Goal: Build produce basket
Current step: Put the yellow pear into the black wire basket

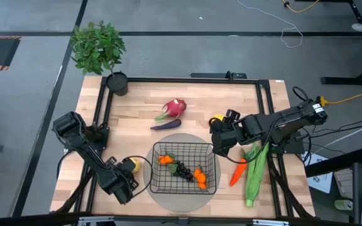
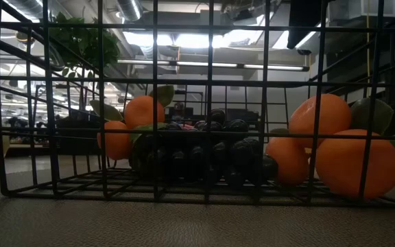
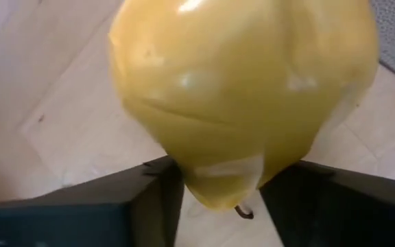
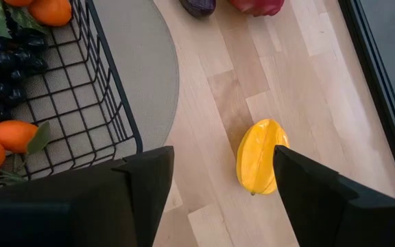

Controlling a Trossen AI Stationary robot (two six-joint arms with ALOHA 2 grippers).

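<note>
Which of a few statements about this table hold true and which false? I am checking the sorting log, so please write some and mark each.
1. The black wire-mesh basket holds dark grapes and small orange fruits. True.
2. The pink dragon fruit lies inside the basket. False: it lies on the wooden table, beside the purple eggplant.
3. The left gripper is shut on a yellow pear-shaped fruit. True.
4. The right gripper holds the yellow ridged star fruit. False: its fingers stand open above that fruit, which lies on the table.
5. The orange carrot and long green husk lie left of the basket. False: they lie to its right.
</note>
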